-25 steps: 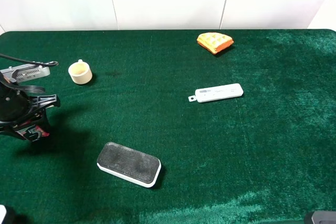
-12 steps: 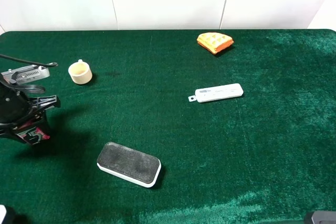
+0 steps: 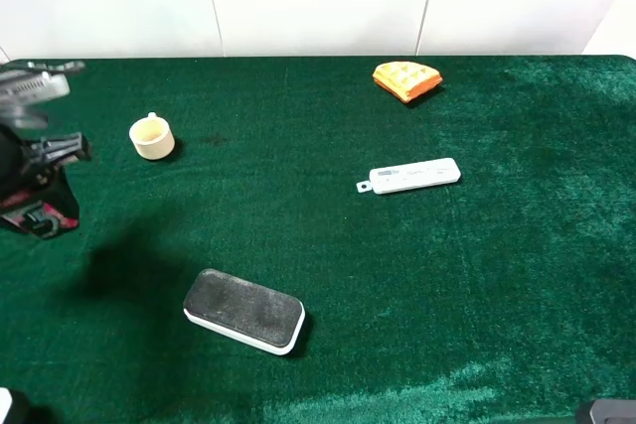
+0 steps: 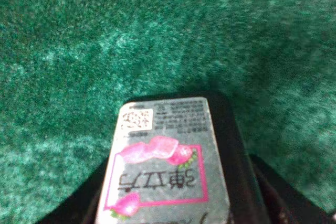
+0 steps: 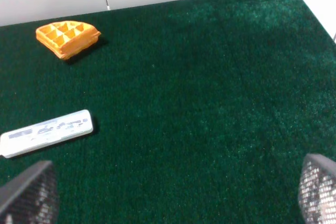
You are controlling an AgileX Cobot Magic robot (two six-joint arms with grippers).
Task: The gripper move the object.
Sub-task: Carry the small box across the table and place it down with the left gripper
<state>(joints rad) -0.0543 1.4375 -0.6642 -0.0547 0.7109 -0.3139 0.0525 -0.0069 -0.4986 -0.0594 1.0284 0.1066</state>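
At the far left, the left gripper (image 3: 38, 202) has its jaws pinched on the object (image 3: 44, 220). The left wrist view shows the object's silver-grey top with its pink label between the black fingers. The object appears to hang clear of the green table (image 3: 328, 245), since its shadow lies apart from it, toward the speaker (image 3: 244, 311).

Step in hand, as judged: carry phase, grasp complete. The next move calls for a steady transfer to the set-down spot, keeping clear of the cream cup (image 3: 152, 136) just to the right, then a level descent before the jaws part.

Further right lie the white device (image 3: 412, 176) and the waffle (image 3: 406, 79), both well apart from the work. The right gripper (image 5: 173, 198) rests at the near right corner, jaws spread wide, holding nothing.

Against the frames of a second ago, the left gripper and the object have risen and shifted toward the far left edge. All other items are unmoved.
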